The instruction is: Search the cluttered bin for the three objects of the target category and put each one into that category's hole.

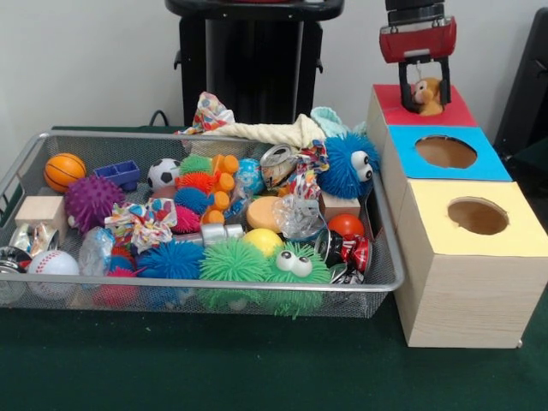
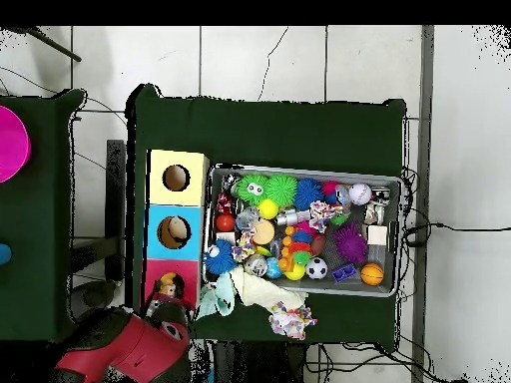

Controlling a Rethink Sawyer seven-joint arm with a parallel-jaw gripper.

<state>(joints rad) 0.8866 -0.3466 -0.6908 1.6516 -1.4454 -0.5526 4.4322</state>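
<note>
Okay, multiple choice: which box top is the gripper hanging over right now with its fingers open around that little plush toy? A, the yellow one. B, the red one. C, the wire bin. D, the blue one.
B: the gripper is open around the small plush toy right on the red box top, beyond the blue box.

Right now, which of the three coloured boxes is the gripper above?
The red box, farthest back in the front view. The gripper is open around a small orange plush toy on it; the blue box and yellow box show open holes.
</note>
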